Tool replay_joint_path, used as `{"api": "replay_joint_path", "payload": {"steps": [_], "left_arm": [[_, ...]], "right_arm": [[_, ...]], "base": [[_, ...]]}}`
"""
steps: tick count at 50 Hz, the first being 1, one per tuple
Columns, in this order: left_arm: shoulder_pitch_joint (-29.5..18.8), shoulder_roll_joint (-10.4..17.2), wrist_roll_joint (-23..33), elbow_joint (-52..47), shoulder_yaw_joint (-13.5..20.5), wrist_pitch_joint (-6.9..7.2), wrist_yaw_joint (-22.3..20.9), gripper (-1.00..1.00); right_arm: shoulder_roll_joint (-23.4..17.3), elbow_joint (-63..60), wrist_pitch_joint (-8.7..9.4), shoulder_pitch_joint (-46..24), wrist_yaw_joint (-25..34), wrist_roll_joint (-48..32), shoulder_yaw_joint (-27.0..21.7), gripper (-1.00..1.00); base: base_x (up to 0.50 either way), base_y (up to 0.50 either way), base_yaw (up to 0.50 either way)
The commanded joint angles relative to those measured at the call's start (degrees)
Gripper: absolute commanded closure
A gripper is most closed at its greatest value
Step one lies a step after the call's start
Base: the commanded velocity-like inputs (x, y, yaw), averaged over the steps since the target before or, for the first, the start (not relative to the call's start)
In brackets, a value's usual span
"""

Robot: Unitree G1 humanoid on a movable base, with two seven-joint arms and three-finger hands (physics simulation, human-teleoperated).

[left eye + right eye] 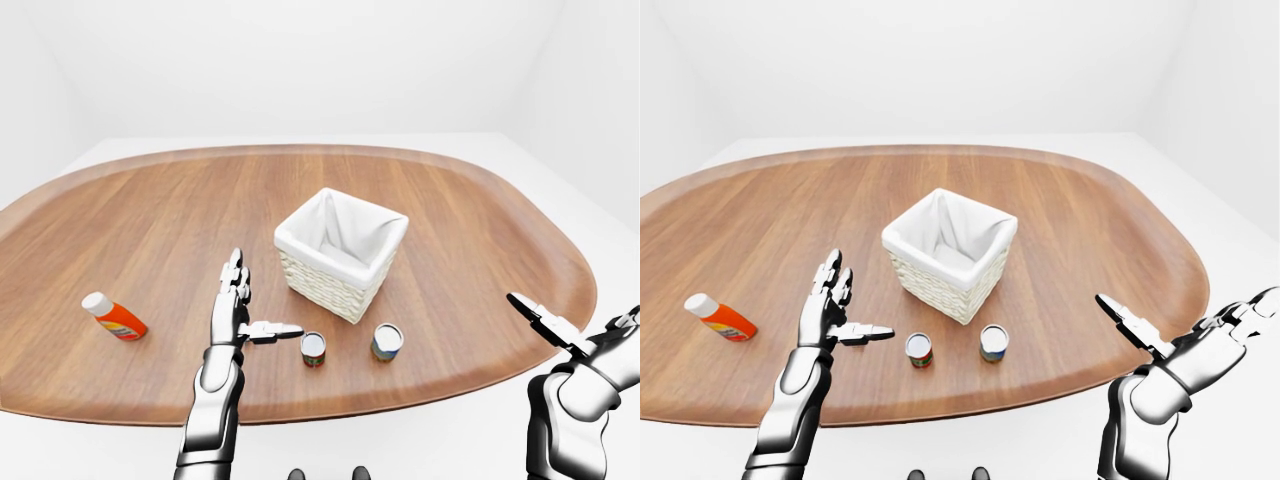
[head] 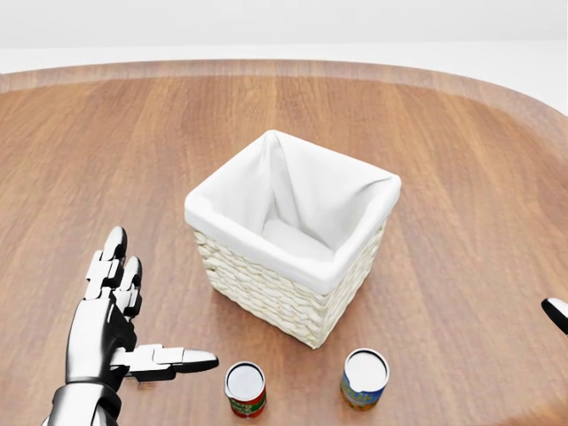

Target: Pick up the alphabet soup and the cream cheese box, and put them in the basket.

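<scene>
A white-lined wicker basket [image 2: 293, 266] stands at the middle of the wooden table [image 2: 461, 142]. Two small cans stand upright just below it in the head view: one with a red label [image 2: 246, 389] and one with a blue label [image 2: 364, 377]. I cannot read which one is the alphabet soup. A small box, likely the cream cheese, shows partly, mostly hidden behind my left hand. My left hand [image 2: 160, 302] is open, fingers spread, and its thumb points right at the red-labelled can, a short gap away. My right hand [image 1: 1185, 318] is open and empty, off the table's lower right edge.
An orange bottle with a white cap [image 1: 114, 317] lies on its side at the left of the table. The table's rounded edge [image 1: 420, 400] runs just below the cans. White floor and walls surround the table.
</scene>
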Motion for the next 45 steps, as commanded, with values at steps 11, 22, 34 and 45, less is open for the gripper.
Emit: {"api": "replay_joint_path", "payload": {"steps": [11,22,34,45], "left_arm": [[-0.16,0.04,-0.72,0.13,0.19,0.36,0.07,-1.0],[-0.23,0.06,-0.93,0.19,0.23,0.37,0.01,-1.0],[-0.64,0.29,-0.22,1.22,0.72,0.83,1.1,-1.0],[-0.75,0.31,-0.47,1.7,0.71,0.49,1.01,-1.0]], "right_arm": [[-0.11,0.47,0.0,-0.23,0.0,-0.1,-0.01,-1.0],[-0.23,0.68,0.0,-0.26,0.0,0.03,0.01,-1.0],[-0.16,0.44,0.0,-0.22,0.0,-0.03,0.09,-1.0],[-0.14,0.33,0.0,-0.11,0.0,0.02,0.02,-1.0]], "base": [[0.2,0.0,0.0],[0.2,0.0,0.0],[0.2,0.0,0.0],[0.2,0.0,0.0]]}}
